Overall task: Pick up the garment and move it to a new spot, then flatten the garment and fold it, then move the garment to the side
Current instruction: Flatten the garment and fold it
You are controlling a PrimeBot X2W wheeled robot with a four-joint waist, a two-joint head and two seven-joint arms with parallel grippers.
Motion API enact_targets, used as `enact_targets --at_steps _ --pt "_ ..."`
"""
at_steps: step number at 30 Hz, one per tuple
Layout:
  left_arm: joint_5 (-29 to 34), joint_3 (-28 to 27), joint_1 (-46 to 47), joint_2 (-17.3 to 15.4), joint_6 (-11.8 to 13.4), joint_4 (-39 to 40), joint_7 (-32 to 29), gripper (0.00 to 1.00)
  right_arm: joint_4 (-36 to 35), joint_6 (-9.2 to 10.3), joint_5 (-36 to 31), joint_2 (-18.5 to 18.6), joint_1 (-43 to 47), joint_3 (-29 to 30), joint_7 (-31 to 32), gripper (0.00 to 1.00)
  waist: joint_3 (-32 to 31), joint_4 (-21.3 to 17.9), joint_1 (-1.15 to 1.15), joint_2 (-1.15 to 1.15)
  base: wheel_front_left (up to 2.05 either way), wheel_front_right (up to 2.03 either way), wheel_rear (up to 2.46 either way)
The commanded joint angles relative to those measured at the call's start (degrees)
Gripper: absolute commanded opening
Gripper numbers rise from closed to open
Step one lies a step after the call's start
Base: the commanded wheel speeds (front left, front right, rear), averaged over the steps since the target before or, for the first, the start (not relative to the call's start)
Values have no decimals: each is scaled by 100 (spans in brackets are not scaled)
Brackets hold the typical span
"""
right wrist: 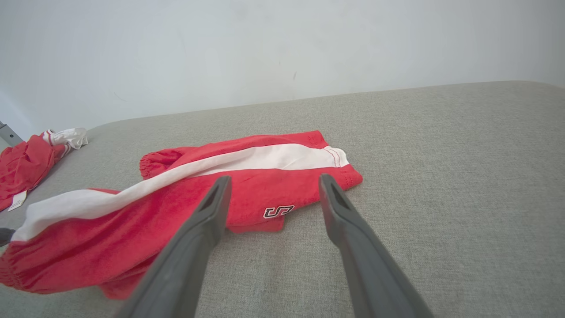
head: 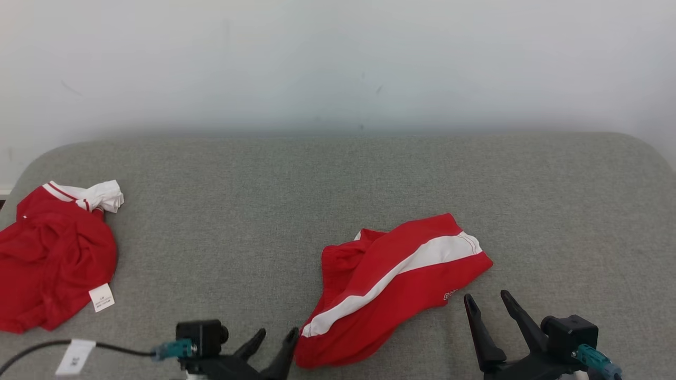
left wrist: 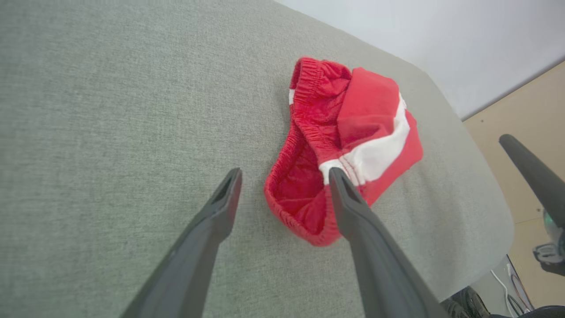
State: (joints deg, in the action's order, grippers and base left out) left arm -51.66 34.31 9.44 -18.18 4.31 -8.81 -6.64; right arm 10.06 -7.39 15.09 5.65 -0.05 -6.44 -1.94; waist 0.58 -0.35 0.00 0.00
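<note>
Left pincer (head: 277, 331) and right pincer (head: 486, 294) both stand apart, empty. I note the red garment (head: 401, 309) lying between them on the grey surface (head: 264, 211), its long axis slanting from just beside the left pincer's tips up to just beside the right's.

Left hand (head: 277, 338) sits low at the lower left of the head view, fingers spread apart, gripping nothing. Right hand (head: 486, 296) at lower right, fingers likewise parted, empty, pointing forward.
</note>
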Motion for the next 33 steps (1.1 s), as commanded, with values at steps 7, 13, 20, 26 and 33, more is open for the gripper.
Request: enact_targets --at_steps 7,13,20,26,33 --pt "-82 66 405 84 131 -248 -465 100 -18 -20 25 19 -10 -71 26 100 -18 -143 0 0 0 0 0" --pt "60 373 442 171 215 -403 -717 51 -20 -20 59 44 43 -29 11 100 -29 -188 0 0 0 0 0" --pt "-50 581 382 320 80 -219 -911 46 -12 -20 66 33 27 -29 -5 100 -11 -98 0 0 0 0 0" --pt "51 691 479 385 146 -336 -943 47 8 -20 62 -4 -31 -76 -9 100 18 -77 0 0 0 0 0" --pt "71 734 649 442 115 -519 -1013 47 37 -20 73 9 -74 -86 -20 100 45 -134 0 0 0 0 0"
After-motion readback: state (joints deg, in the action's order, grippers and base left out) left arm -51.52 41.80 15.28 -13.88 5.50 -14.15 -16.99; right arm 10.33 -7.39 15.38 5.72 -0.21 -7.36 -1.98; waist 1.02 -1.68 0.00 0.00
